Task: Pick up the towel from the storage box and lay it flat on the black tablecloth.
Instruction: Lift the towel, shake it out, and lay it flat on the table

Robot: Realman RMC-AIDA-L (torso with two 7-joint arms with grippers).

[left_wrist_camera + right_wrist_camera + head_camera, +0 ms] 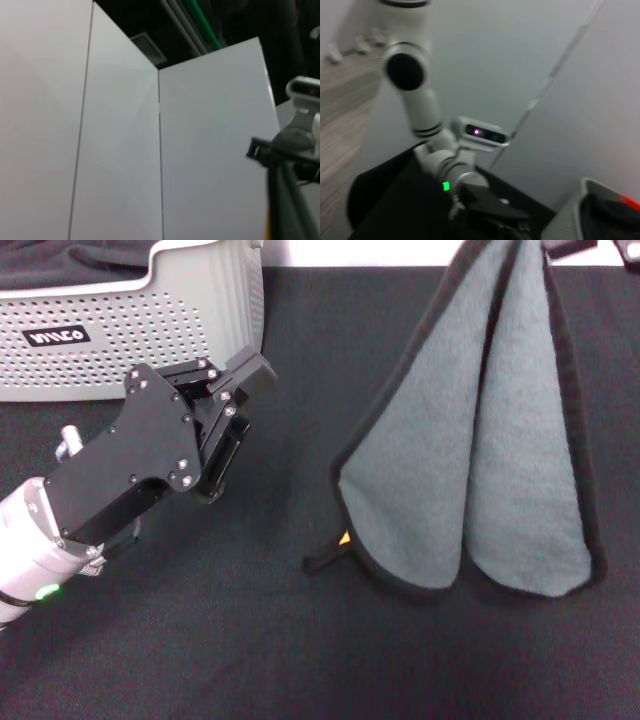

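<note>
The towel [500, 440] hangs in folds at the right of the head view, grey-teal face out, black edging around it. A bit of its yellow-orange face [344, 537] shows at the low corner. Its lower edge hangs clear of the black tablecloth [300, 660]. My right gripper [272, 155] is shut on the towel's top and holds it up; in the head view it is almost cut off at the top edge. The towel also shows in the left wrist view [287, 205], hanging below that gripper. My left gripper [225, 385] hovers over the tablecloth just in front of the storage box [130, 300].
The storage box stands at the back left with a black label [55, 337] and a dark cloth with a bit of red-orange inside. White panels [100, 125] stand behind the table. The right wrist view shows my left arm [450, 160] and the box's corner [570, 220].
</note>
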